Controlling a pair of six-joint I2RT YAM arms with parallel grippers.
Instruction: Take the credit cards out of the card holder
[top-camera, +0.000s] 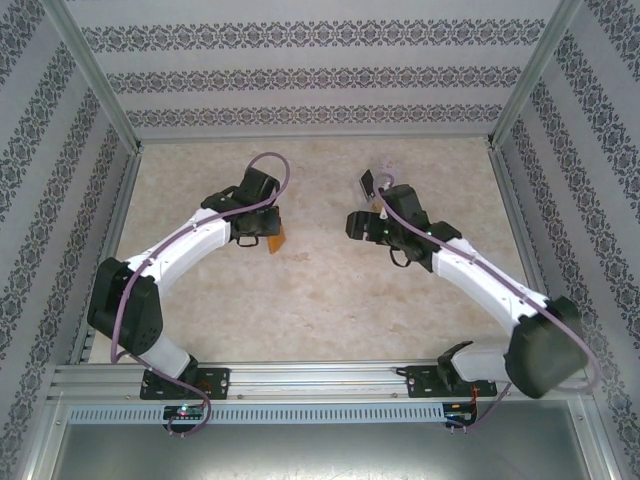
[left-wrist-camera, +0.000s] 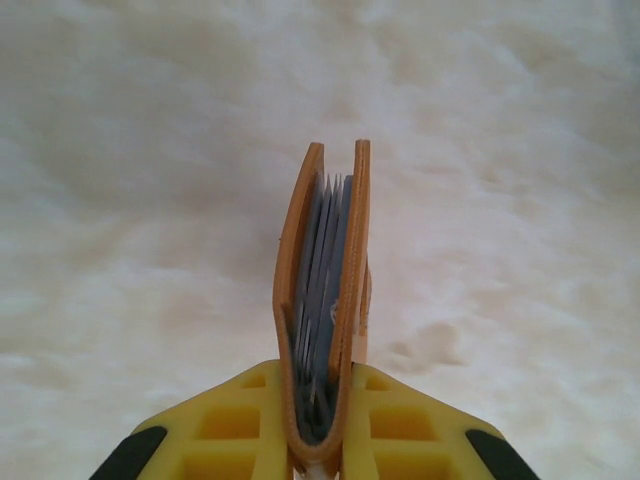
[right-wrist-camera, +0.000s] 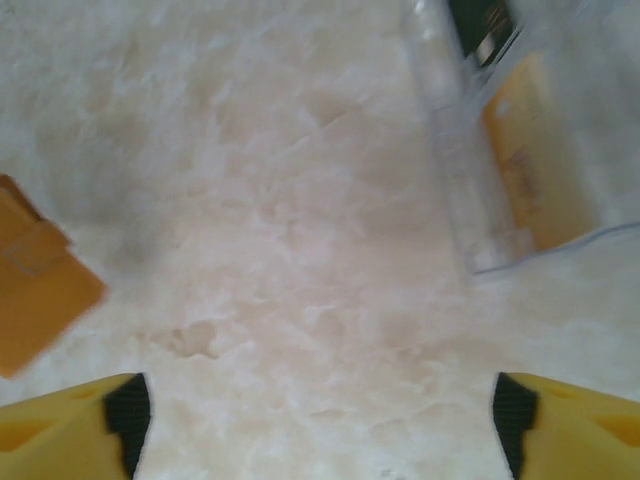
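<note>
The card holder (left-wrist-camera: 352, 240) is clamped on edge near its fold by the left gripper (left-wrist-camera: 322, 405). Its two orange covers are held slightly apart and point toward twelve o'clock in the left wrist view. Grey leaves (left-wrist-camera: 325, 265) are packed between the covers; whether these are pockets alone or cards as well cannot be told.

The right gripper (right-wrist-camera: 320, 435) is spread wide above the bare marbled table (right-wrist-camera: 280, 250), with nothing between its fingers. In its wrist view a clear tray (right-wrist-camera: 455, 190) is seen at one o'clock. A yellow-orange card (right-wrist-camera: 535, 160) lies inside it, and a dark card (right-wrist-camera: 485, 25) lies beyond that. The tray's wall blurs both cards. The holder is seen at nine o'clock.
</note>
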